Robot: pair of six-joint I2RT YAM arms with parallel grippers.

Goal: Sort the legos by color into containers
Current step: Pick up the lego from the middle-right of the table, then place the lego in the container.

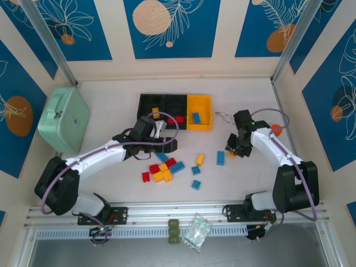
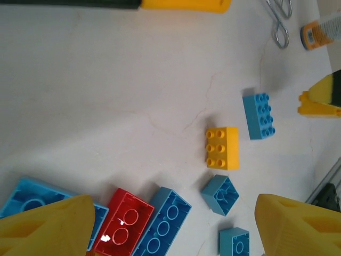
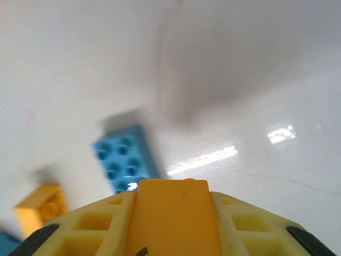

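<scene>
The right jaws are closed on a yellow brick (image 3: 170, 213), pinched between their inner faces low over the desk (image 1: 111, 92). The left jaws stand wide apart with nothing between them, hanging over the heap of bricks (image 1: 164, 167), with a red brick (image 2: 125, 218) just inside one fingertip.

Just ahead of the right jaws lies a blue brick (image 3: 125, 157), and off to one side of it a second yellow brick (image 3: 42, 208). The bins (image 1: 167, 98) stand in a row beyond the left jaws. The far black one has a yellow piece in it, the middle black one a red, and the yellow-orange one (nearest the right jaws) a blue.

These bricks should be light, stiff and hard to damage. Their walls are glossy, though, so a hold on a corner or on the studs would likely slip. The safe hold is square across two opposite flat walls.

By my reckoning the yellow brick belongs in the far black bin, and the left arm (image 1: 105, 153) lies across the front of it, so the arms could cross. A metal loop (image 1: 224, 117) sits between the right jaws and the bins, and a bottle (image 1: 276, 130) is just beside those jaws. A green case (image 1: 64, 119) lies well beyond the left jaws (not for sorting).
</scene>
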